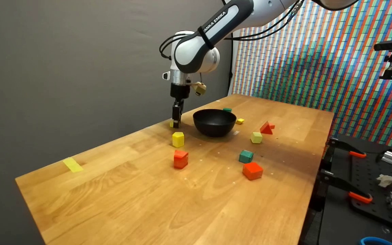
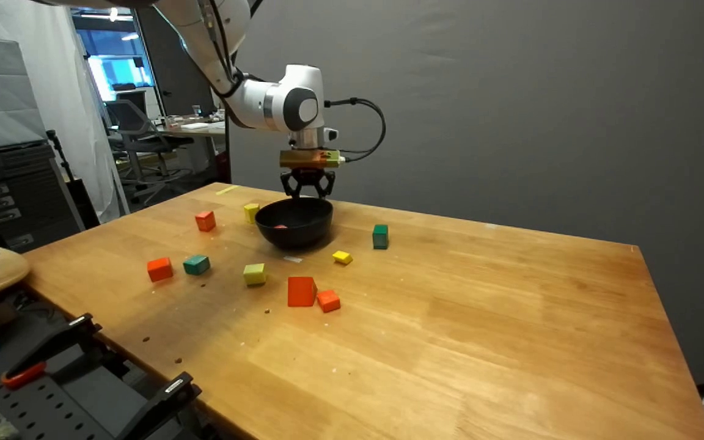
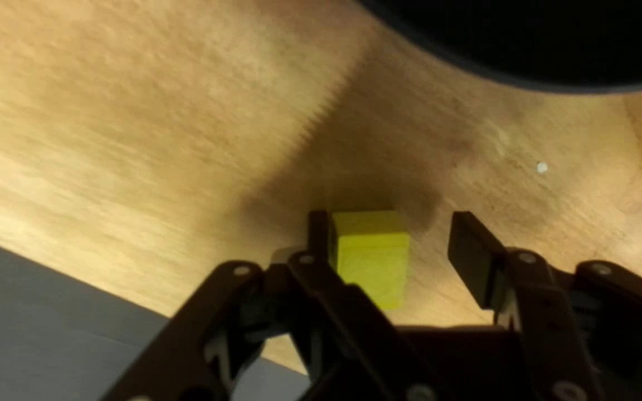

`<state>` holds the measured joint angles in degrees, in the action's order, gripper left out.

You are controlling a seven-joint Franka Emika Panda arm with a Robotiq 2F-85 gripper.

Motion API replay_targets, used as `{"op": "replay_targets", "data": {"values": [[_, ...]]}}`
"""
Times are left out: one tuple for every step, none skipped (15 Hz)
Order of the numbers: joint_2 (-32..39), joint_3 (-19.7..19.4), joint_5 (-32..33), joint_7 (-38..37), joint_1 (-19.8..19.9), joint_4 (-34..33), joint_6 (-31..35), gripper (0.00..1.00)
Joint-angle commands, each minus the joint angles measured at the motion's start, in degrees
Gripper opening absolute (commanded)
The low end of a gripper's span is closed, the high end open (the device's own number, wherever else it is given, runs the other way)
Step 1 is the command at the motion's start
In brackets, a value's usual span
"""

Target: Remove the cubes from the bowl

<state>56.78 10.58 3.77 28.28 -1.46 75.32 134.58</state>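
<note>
Wooden bench [image 1: 131,197], grey wall [image 1: 80,68] along one long edge; black bowl [image 1: 214,128] near that edge. My claw [image 3: 393,248] is down between bowl and edge, jaws parted wider than the yellow cube [image 3: 374,264] between them, which stands close beside one jaw (contact unclear) and clear of its opposite. A red cube [image 1: 252,171] and a yellow-green cube [image 1: 256,137] lie toward the opposite edge; a bit of red [image 2: 280,227] shows inside the bowl in an exterior view.

Table [image 1: 213,190] in both exterior views, wrist close-up, apparently downward
</note>
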Motion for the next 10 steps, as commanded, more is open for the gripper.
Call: {"op": "replay_targets", "data": {"values": [[-10.9, 1.78, -1.74, -0.1, 2.92, 13.25, 5.28, 0.91], [-13.05, 1.3, -1.24, -0.52, 2.85, 15.41, 7.39, 0.98], [-15.4, 0.74, -0.75, -1.09, 2.81, 17.78, 9.75, 1.0], [-17.8, 0.57, -0.78, -1.6, 3.05, 20.03, 12.31, 1.0], [-20.41, 0.75, -1.1, -1.86, 3.53, 22.47, 13.87, 1.0], [-23.29, 0.82, -1.39, -2.25, 3.93, 24.93, 13.08, 1.0], [-26.0, 1.15, -1.74, -2.01, 4.45, 27.3, 12.61, 1.0], [-28.73, 1.19, -1.74, -1.52, 4.72, 29.87, 12.95, 1.0], [-31.45, 1.25, -1.97, -1.14, 4.99, 32.42, 13.4, 1.0], [-34.11, 0.6, -1.76, -2.0, 4.7, 35.03, 14.31, 1.0]]}}
